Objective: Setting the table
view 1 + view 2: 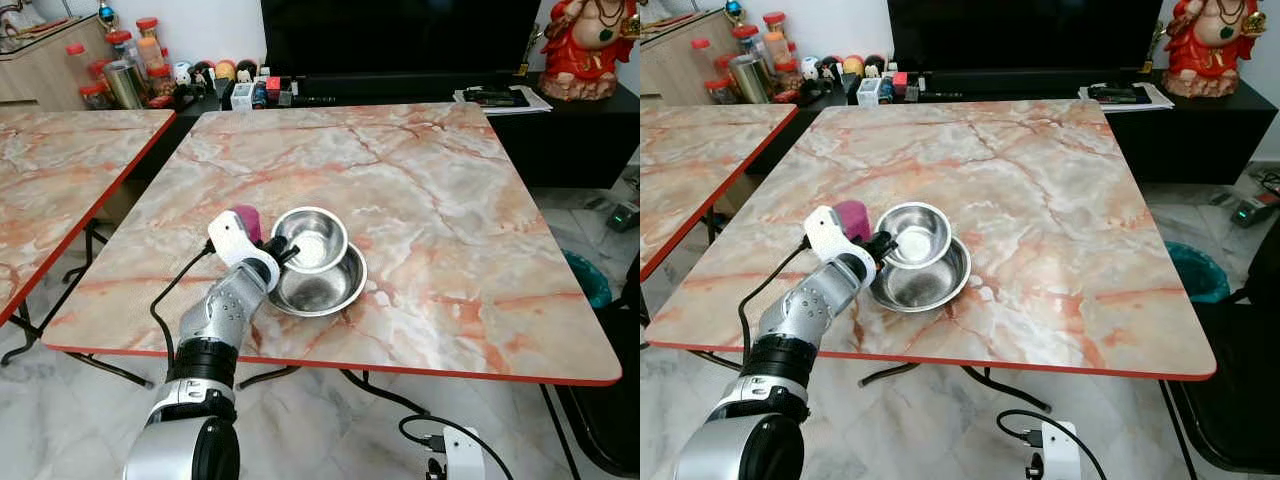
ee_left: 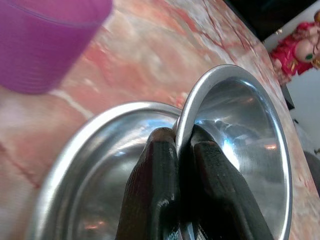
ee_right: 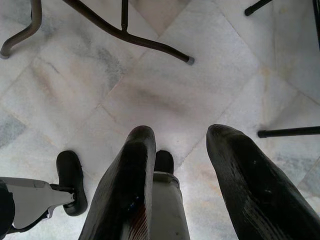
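Two steel bowls are near the front left of the marble table (image 1: 450,220). The smaller bowl (image 1: 311,241) is tilted, held in the air over the larger bowl (image 1: 322,288). My left gripper (image 1: 284,255) is shut on the small bowl's near rim, one finger (image 2: 155,190) outside and one inside, as the left wrist view shows (image 2: 184,150). A purple cup (image 1: 246,222) stands just left of the bowls, behind my left wrist. My right gripper (image 3: 180,145) hangs open over the floor, nothing between its fingers.
A second marble table (image 1: 50,180) stands to the left across a narrow gap. Jars and bottles (image 1: 125,70), a TV stand and a red statue (image 1: 590,45) line the back. A teal bin (image 1: 590,280) and a dark chair (image 1: 615,400) are at the right.
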Controlling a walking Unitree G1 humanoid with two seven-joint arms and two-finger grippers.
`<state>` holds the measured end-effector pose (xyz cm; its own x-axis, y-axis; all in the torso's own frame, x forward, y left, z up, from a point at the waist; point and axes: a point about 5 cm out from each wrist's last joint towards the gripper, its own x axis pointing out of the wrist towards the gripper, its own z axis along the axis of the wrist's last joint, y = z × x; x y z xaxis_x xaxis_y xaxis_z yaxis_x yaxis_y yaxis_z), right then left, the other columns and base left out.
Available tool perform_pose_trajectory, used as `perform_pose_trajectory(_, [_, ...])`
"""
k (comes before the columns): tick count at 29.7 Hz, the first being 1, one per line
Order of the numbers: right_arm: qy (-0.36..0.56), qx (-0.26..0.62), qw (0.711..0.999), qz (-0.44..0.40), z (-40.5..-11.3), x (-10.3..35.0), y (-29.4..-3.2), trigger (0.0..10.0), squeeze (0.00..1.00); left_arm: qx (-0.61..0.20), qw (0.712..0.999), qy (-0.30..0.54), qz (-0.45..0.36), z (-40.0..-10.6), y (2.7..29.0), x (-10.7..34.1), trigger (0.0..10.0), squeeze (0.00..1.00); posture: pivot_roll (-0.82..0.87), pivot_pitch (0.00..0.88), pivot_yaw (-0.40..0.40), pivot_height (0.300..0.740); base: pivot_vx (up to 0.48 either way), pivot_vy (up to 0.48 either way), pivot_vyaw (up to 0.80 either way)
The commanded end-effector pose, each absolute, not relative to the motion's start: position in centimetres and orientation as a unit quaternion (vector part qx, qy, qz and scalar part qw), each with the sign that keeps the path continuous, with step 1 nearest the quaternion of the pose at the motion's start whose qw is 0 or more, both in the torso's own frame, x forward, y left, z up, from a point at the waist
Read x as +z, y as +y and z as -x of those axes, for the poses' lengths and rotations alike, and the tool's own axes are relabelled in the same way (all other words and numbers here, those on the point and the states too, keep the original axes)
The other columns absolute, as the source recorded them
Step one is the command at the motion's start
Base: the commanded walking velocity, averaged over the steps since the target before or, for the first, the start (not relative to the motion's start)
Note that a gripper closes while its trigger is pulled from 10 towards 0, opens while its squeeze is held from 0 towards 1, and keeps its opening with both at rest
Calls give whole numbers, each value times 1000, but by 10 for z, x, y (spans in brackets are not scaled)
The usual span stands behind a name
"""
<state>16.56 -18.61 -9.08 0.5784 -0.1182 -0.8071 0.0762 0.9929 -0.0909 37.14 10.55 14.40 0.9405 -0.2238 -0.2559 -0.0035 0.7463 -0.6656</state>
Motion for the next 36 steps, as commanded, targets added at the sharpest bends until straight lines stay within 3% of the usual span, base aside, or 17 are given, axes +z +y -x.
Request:
perform_pose_trajectory(1, [456,-58,888,16,-167,-91,-183,10000,0,-64,921,157,350,-371,105,149,10000,0,54,0,93,740,0,0,0])
perform_pose_trajectory(34, [461,-57,885,18,-166,-91,-183,10000,0,-48,924,218,310,-368,104,151,10000,0,58,0,92,740,0,0,0])
perform_pose_trajectory(35, [461,-57,885,18,-166,-91,-183,10000,0,-49,924,219,309,-368,104,151,10000,769,58,0,92,740,0,0,0])
perform_pose_trajectory(36, [461,-57,885,18,-166,-91,-183,10000,0,-52,924,220,307,-368,102,151,10000,1000,59,0,90,740,0,0,0])
